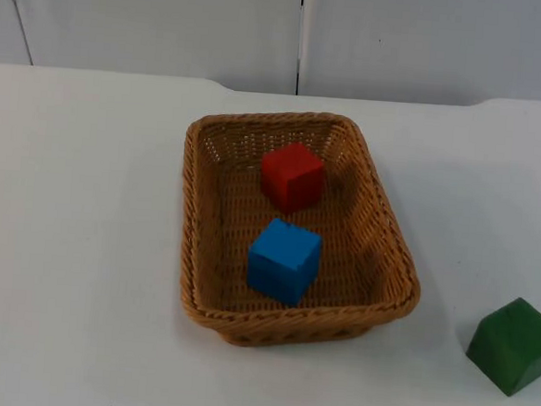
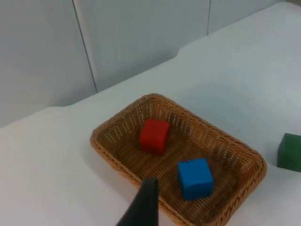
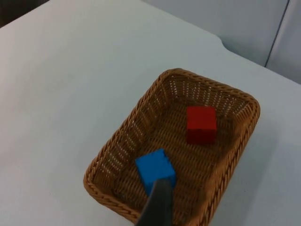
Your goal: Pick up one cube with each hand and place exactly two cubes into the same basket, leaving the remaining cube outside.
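Observation:
A brown wicker basket stands in the middle of the white table. Inside it lie a red cube toward the far end and a blue cube toward the near end, apart from each other. A green cube rests on the table outside the basket, near the front right. My left gripper hangs high above the table on the basket's left side, looking down on the red cube and blue cube. My right gripper hovers high above the table off the basket's near right side, holding nothing.
The grey partition wall closes off the table's far edge. Bare white table top stretches wide to the left of the basket, with a narrower strip on the right around the green cube.

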{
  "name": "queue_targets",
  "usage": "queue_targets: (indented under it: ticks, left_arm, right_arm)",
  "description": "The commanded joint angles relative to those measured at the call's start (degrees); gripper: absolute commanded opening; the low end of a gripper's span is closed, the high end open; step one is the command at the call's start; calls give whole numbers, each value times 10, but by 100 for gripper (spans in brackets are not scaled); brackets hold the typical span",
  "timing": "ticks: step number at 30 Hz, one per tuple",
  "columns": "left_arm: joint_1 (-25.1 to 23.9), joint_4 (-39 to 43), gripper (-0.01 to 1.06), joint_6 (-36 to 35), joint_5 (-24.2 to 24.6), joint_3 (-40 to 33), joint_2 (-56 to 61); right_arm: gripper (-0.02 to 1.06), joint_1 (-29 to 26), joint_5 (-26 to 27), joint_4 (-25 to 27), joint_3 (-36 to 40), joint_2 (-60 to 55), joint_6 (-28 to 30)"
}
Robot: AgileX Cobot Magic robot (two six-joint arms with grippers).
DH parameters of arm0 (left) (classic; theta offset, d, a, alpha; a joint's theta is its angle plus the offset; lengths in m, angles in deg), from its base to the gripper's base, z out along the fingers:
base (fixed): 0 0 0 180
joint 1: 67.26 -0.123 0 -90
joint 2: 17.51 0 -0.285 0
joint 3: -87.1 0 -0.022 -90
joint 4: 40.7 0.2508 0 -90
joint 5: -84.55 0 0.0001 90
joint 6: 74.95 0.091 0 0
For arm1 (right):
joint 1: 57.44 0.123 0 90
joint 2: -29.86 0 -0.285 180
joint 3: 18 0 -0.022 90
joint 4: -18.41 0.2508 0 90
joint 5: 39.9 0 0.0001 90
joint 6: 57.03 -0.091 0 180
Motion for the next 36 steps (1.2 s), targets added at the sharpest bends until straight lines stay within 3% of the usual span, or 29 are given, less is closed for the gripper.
queue_targets:
  ticks: [1, 5, 18, 24, 36]
  left_arm:
    - [-1, -16, 88, 7, 6, -6, 15]
    - [-1, -70, 88, 77, 8, -43, 59]
    - [-1, -81, 88, 74, 79, -66, 153]
    - [-1, -94, 88, 72, 96, -112, 217]
    - [-1, -104, 88, 70, 166, -117, 313]
  right_arm:
    - [73, 3, 5, 0, 12, 21, 4]
    - [73, 3, 5, -2, 46, 72, 4]
    - [73, 3, -5, -4, 115, 190, 4]
    - [73, 3, -31, -4, 146, 252, 4]
    - [73, 3, -92, -11, 173, 351, 3]
